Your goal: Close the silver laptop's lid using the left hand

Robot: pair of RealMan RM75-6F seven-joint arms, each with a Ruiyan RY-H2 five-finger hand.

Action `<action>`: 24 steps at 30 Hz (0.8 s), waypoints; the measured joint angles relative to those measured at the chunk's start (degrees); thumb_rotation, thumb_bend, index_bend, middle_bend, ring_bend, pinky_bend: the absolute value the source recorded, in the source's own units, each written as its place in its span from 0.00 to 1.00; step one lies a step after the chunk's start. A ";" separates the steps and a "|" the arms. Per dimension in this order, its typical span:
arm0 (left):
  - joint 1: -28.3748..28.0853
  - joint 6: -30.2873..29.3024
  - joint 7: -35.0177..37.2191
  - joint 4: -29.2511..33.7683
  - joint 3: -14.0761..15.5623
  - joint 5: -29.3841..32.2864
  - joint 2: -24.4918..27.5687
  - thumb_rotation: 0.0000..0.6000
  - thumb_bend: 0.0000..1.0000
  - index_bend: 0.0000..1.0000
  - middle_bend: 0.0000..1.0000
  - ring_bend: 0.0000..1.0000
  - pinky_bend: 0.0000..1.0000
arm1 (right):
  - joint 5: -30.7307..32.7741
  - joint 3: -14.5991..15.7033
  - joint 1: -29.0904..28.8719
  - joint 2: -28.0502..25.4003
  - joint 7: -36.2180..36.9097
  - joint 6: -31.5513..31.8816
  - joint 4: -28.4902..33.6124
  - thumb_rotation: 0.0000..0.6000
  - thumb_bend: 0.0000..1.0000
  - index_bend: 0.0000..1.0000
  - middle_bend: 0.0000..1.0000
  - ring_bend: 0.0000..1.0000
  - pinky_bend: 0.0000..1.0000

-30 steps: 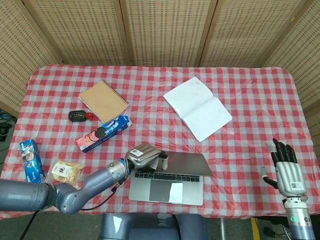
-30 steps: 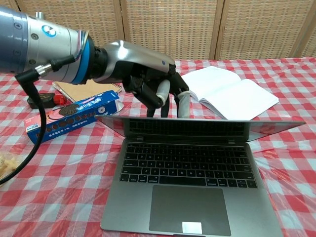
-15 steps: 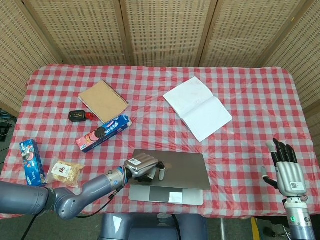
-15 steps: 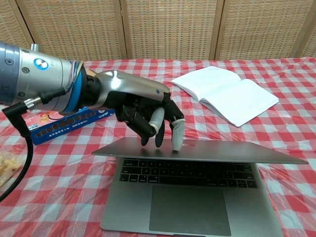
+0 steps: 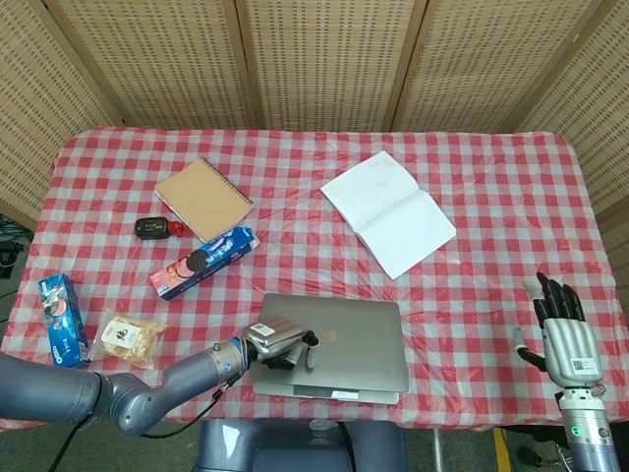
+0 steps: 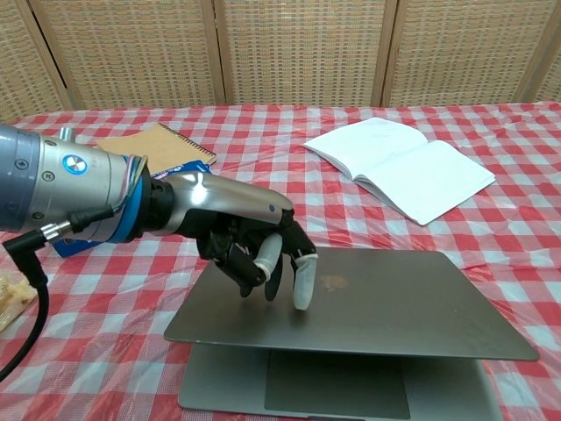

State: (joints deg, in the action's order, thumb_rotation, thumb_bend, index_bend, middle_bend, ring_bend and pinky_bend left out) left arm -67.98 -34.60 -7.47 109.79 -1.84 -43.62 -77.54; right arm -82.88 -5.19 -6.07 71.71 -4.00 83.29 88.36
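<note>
progress: although my left hand point(image 6: 254, 250) has the silver laptop's lid point(image 6: 368, 303) nearly down, closure is not complete; the chest view shows a gap along the front edge, with a strip of the base point(image 6: 337, 395) visible under it.
remaining: i judge one short downward press is needed until the lid lies flat on the base.
laptop location: lower centre of the head view point(image 5: 339, 334), near the table's front edge; lower centre of the chest view.
left hand pose: palm down over the left part of the lid, fingers curled downward, fingertips point(image 6: 302, 294) touching the lid surface.
left hand state: pressing, not gripping; nothing is enclosed in it.
left arm: enters from the lower left of the head view and the middle left of the chest view and reaches rightward to the lid point(image 5: 147, 388).
right hand: lower right of the head view point(image 5: 565, 329), fingers extended and apart, holding nothing, well apart from the laptop.
risk: i judge the fingertips could slide on the smooth lid if the press is off vertical.
</note>
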 measured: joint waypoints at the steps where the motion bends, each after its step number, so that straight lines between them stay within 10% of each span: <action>1: -0.01 0.07 -0.03 -0.19 0.19 -0.02 -0.21 1.00 1.00 0.50 0.38 0.42 0.46 | 0.00 0.00 0.00 -0.01 0.02 -0.01 0.03 1.00 0.66 0.01 0.00 0.00 0.00; 24: -0.52 -0.62 -2.78 -3.08 5.29 2.16 -3.58 1.00 1.00 0.47 0.36 0.42 0.44 | -0.37 0.19 0.13 -0.26 -0.22 0.29 0.70 1.00 0.66 0.01 0.00 0.00 0.00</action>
State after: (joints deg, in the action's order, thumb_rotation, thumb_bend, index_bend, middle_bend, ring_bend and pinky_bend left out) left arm -68.50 -35.23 -10.24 106.71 3.45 -41.46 -81.11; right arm -83.25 -5.01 -5.94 71.45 -4.22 83.57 89.06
